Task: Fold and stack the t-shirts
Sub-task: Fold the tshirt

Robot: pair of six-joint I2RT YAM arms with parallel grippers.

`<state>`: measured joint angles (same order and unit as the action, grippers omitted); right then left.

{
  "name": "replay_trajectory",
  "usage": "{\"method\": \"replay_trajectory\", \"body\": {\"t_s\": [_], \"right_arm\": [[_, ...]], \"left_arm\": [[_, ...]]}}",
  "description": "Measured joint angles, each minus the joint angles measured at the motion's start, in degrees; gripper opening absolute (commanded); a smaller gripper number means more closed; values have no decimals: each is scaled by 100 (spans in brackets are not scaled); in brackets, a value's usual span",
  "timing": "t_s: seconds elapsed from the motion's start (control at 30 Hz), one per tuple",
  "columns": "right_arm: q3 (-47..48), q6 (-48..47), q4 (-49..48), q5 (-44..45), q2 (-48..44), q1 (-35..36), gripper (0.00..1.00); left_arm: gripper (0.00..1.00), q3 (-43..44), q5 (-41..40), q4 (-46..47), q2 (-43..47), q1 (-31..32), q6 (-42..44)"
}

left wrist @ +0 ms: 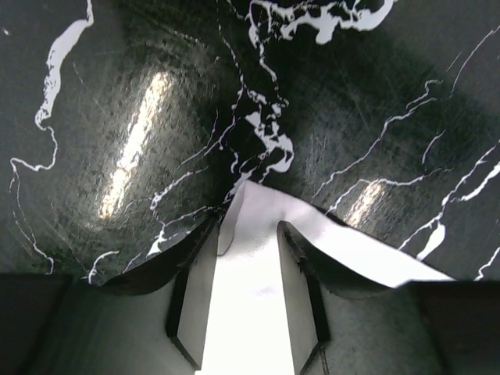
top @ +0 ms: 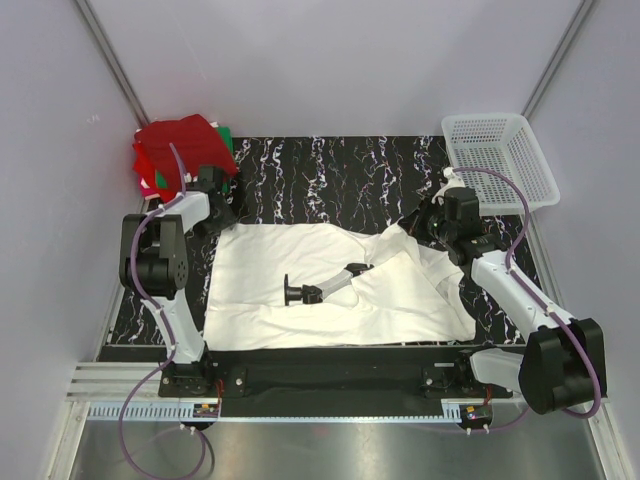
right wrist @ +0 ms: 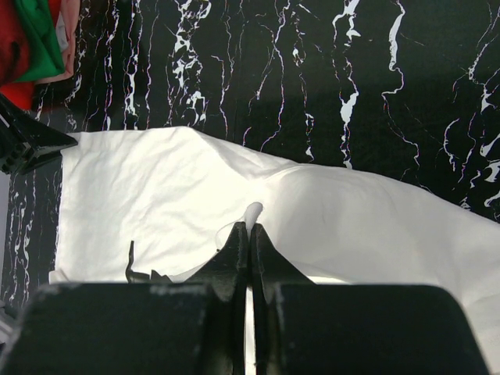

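The white t-shirt lies spread on the black marbled mat, its right side bunched and folded inward. My left gripper is at the shirt's far-left corner. In the left wrist view its jaws stand apart, with the shirt corner lying between them. My right gripper is at the shirt's far-right part. It is shut on a pinch of the white shirt, and a nub of cloth pokes out past the tips. Folded red and green t-shirts are stacked at the far left, also in the right wrist view.
A white mesh basket stands at the far right corner. A dark and grey elongated shape shows on the middle of the shirt; I cannot tell what it is. Grey walls close in the mat on three sides.
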<state>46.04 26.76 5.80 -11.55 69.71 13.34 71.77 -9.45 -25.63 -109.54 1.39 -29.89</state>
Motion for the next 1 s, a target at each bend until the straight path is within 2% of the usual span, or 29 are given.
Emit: {"method": "replay_trajectory", "body": {"t_s": [0.03, 0.13, 0.17, 0.23, 0.47, 0.6, 0.83, 1.0], "right_arm": [[0, 0, 0, -2, 0, 0, 0], [-7, 0, -2, -9, 0, 0, 0], [-11, 0, -2, -9, 0, 0, 0], [-33, 0, -2, -9, 0, 0, 0], [-44, -7, 44, 26, -2, -2, 0], [-42, -7, 339, 332, -136, -17, 0], [-42, 22, 887, 1228, -1104, -313, 0], [-42, 52, 1220, 1679, -1609, -597, 0]], "left_arm": [[39, 26, 2, 0, -17, 0, 0], [25, 142, 4, -11, -107, 0, -9], [14, 184, 2, -13, -144, 0, -15], [1, 254, 11, -17, -197, 0, -31], [0, 280, 39, -22, -205, 0, 7], [0, 181, 66, 7, -44, 0, 4], [0, -332, 72, 116, 848, -4, 7], [0, -638, 111, 323, 1062, -44, 0]]}}
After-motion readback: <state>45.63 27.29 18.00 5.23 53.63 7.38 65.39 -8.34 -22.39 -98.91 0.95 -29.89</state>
